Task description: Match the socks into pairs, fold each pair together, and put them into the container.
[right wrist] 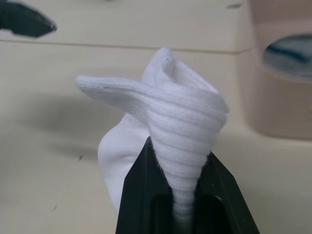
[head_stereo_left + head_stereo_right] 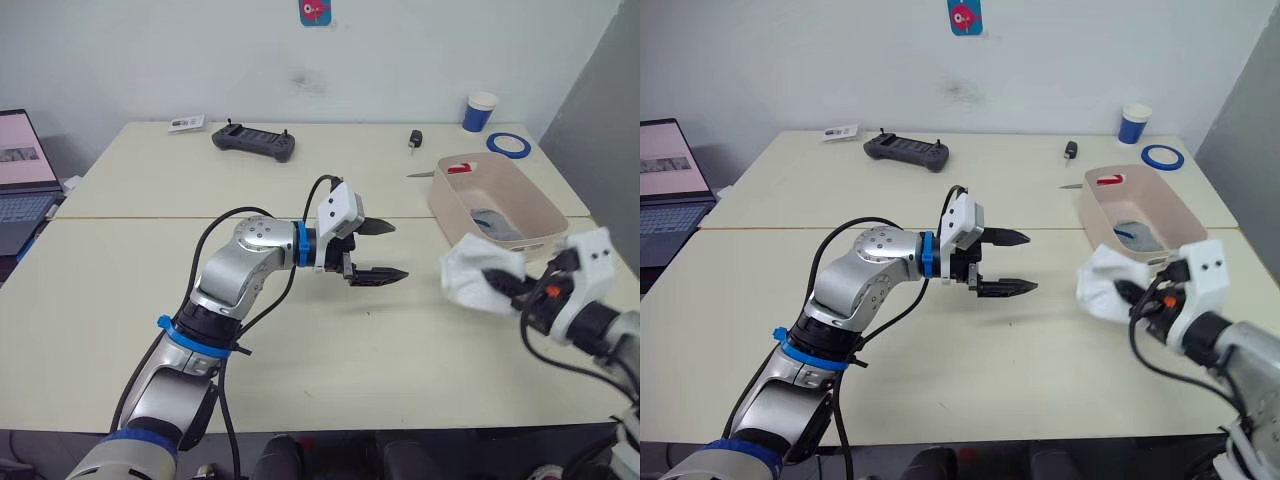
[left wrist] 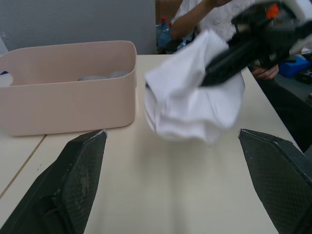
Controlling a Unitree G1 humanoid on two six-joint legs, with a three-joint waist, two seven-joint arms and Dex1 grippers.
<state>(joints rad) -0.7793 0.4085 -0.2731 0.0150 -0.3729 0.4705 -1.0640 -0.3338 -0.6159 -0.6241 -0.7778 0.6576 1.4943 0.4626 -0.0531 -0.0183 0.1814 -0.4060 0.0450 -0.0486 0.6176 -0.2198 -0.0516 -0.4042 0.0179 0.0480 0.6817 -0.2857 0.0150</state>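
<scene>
The white socks (image 2: 478,279) are bunched in one bundle, up off the table (image 2: 150,270), just beside the pink container (image 2: 540,215). The right gripper (image 2: 503,285) has its fingers squeezed tight on the bundle. Inside the container lies a grey sock with a blue mark (image 2: 497,224), so at least one grey sock seems to be put away. The left gripper (image 2: 378,251) is farther from the container, with its fingers apart and nothing in them. I think this white bundle goes in next.
</scene>
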